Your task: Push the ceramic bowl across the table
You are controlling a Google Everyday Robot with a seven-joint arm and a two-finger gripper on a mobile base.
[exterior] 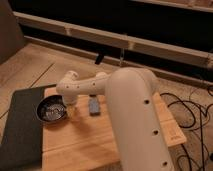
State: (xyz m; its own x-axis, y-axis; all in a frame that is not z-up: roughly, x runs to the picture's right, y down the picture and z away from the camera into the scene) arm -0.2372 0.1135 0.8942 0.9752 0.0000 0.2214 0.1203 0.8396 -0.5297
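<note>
So the ceramic bowl [52, 110] is sitting at the left edge of the table [95, 145], right where the wood meets the dark grey mat [20, 125]. It looks like it overhangs the mat side a little, but I can't tell how much. It's upright, black, with pale speckles showing inside.

The robot's big white arm [132, 115] comes in from the lower right and fills most of the middle of the shot, then bends left into a narrower forearm with a row of small dark dots along it. The gripper [70, 107] hangs down from the end of that forearm, just beside the bowl's right rim, close enough that it could be touching, though I can't say for sure. I can't tell the state of its jaws either, the wrist blocks the view.

Other stuff on the table: 1 small grey-blue rectangular block [93, 106] lying flat just right of the gripper, near the arm. That's all I can make out on the wood, since the arm hides a good part of the right half.

Behind the table there's a wooden floor, a dark wall with a pale ledge [115, 40] running along it, and some black cables [192, 112] looped on the floor at the right.
</note>
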